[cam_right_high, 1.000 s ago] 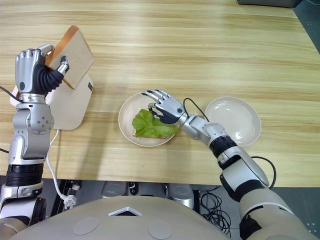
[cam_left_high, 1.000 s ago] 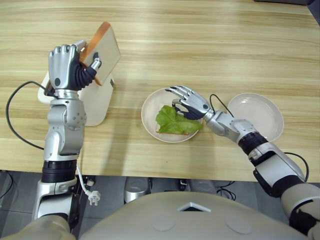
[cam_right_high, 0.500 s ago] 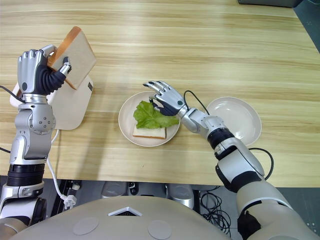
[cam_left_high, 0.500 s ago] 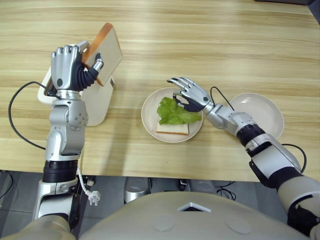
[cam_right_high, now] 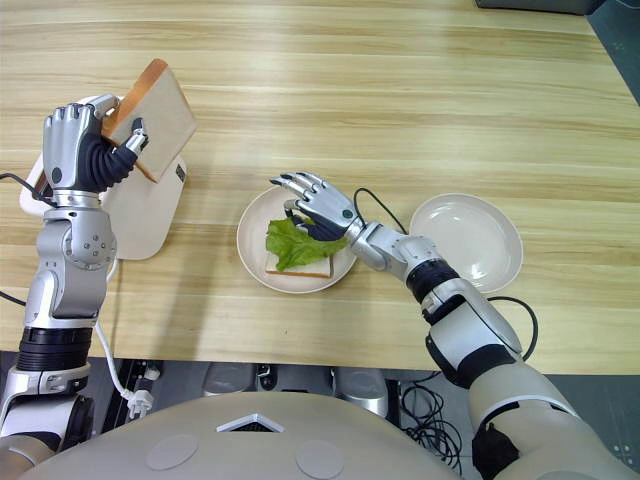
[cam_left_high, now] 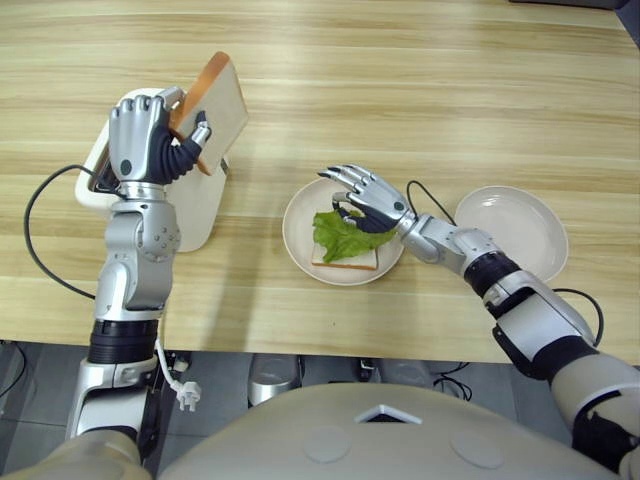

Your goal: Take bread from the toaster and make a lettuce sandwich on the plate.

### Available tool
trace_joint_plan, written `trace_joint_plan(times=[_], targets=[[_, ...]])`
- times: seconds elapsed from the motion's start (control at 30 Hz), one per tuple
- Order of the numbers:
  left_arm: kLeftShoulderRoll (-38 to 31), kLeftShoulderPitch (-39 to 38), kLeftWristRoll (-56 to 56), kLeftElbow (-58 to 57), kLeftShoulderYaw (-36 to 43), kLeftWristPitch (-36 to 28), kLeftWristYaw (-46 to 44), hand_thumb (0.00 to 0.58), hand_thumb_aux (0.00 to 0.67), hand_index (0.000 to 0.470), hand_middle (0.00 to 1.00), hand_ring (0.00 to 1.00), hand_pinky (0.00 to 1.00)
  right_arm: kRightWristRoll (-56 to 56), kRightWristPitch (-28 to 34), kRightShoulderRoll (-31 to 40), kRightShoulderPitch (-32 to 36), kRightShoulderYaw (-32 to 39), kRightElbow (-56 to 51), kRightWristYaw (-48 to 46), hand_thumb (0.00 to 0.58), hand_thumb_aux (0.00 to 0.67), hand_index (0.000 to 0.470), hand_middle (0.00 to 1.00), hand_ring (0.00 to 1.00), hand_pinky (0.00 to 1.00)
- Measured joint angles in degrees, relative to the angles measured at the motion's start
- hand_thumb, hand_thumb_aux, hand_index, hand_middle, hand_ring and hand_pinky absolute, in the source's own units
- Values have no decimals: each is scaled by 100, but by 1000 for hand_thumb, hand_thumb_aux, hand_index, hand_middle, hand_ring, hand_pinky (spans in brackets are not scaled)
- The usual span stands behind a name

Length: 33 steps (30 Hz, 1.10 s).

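My left hand (cam_left_high: 145,140) is raised above the white toaster (cam_left_high: 195,210), shut on a slice of bread (cam_left_high: 222,105) that stands tilted in its grip. On the round cream plate (cam_left_high: 295,225) lies another bread slice (cam_left_high: 352,262) with a green lettuce leaf (cam_left_high: 338,235) on top of it. My right hand (cam_left_high: 368,193) hovers over the plate's far side, its thumb resting against the leaf's far edge while the fingers fan out.
An empty white plate (cam_left_high: 510,230) sits to the right of the sandwich plate, just behind my right forearm. The toaster's white cable (cam_left_high: 35,235) hangs off the table's front left edge. Bare wood lies beyond both plates.
My right hand has shifted left over the plate, drawing the lettuce back over the bread slice. My left hand has carried its slice slightly down and to the right.
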<state>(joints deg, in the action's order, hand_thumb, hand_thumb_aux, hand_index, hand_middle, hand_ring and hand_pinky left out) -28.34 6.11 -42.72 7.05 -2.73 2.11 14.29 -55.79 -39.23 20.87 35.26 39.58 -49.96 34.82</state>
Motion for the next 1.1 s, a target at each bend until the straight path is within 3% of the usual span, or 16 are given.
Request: trace_joint_plan(times=[0.37,0.4,0.43,0.7,1.1], targets=[[0,34,2,-191,68,11,30,575,610,419,1000,1000,1000,1,-7,21,0,-2,42,1,580,670,460,0,0,0],[0,44,2,-193,71,19,35,575,610,419,1000,1000,1000,9,-9,18,1,-5,70,2,244,160,110,0,0,0],[0,49,2,-193,71,24,37,576,612,420,1000,1000,1000,16,-9,17,1,-9,80,2,0,0,0,0,0,0],[7,57,3,-202,77,65,40,579,649,446,1000,1000,1000,169,-90,79,-14,-131,306,27,0,0,0,0,0,0],[382,239,381,-117,314,238,-200,580,670,460,1000,1000,1000,1009,-199,628,-433,-1192,1612,-241,0,0,0,0,0,0]])
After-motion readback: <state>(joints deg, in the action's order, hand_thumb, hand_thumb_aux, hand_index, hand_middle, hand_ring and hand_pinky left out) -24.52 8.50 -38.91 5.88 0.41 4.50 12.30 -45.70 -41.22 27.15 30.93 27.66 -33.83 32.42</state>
